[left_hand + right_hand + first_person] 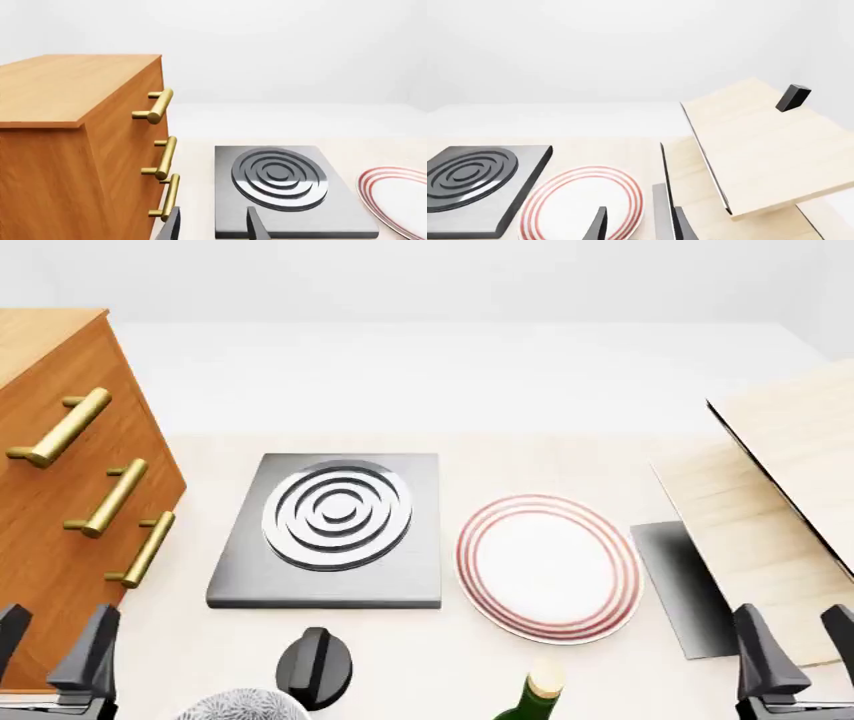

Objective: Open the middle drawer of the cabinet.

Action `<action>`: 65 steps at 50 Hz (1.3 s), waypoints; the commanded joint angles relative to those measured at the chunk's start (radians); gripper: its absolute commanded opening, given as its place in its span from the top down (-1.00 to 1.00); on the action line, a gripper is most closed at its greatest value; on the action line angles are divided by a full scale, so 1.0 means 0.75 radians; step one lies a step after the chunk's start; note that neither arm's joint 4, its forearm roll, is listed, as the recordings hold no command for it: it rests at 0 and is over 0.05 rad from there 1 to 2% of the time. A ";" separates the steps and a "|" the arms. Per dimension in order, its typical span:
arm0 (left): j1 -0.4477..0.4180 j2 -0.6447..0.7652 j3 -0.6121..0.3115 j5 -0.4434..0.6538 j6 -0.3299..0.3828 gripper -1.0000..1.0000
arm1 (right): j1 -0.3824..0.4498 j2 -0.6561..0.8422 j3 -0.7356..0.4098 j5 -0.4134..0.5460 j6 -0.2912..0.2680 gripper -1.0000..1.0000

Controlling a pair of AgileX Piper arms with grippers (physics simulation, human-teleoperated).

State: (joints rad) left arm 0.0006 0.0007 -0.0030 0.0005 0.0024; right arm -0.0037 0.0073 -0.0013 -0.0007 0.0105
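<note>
The cabinet (54, 360) is a tall orange-brown chest standing at the table's left, and it also fills one side of the left wrist view (60, 150). Three brass bar handles run down its front. The middle drawer (47, 505) sits flush with the other two fronts, its handle (110, 498) being the second bar (164, 157). My left gripper (51, 645) is open and empty, low in front of the cabinet's near corner and apart from the handles. My right gripper (798, 650) is open and empty at the near right.
A grey hotplate (334, 525) with ring burner lies centre-left, and a red-rimmed white plate (547, 565) lies beside it. Near the front edge are a black knob-like object (314, 665), a green bottle top (534, 695) and a speckled grey object (240, 708). Pale wooden boards (774, 490) slope at right.
</note>
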 commanded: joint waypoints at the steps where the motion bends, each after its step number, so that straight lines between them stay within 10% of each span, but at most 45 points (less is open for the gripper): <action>1: -0.001 -0.001 -0.022 0.005 -0.002 -1.00 | -0.010 0.008 -0.003 0.007 0.024 -1.00; 26: 0.029 -0.001 -0.183 0.153 0.077 -1.00 | -0.009 0.001 -0.002 0.018 0.029 -1.00; 38: -0.132 0.053 -0.340 0.287 0.336 -1.00 | -0.009 0.052 -0.001 -0.034 0.028 -1.00; 43: -0.189 0.049 -0.372 0.245 0.570 -1.00 | -0.009 0.070 -0.001 -0.052 0.029 -1.00; 65: 0.064 0.527 -0.224 -0.289 0.934 -1.00 | -0.008 0.049 -0.001 -0.032 0.029 -1.00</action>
State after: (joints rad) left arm 0.0008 0.2012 -0.2312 -0.0165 0.5808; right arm -0.0101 0.0497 -0.0020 -0.0299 0.0321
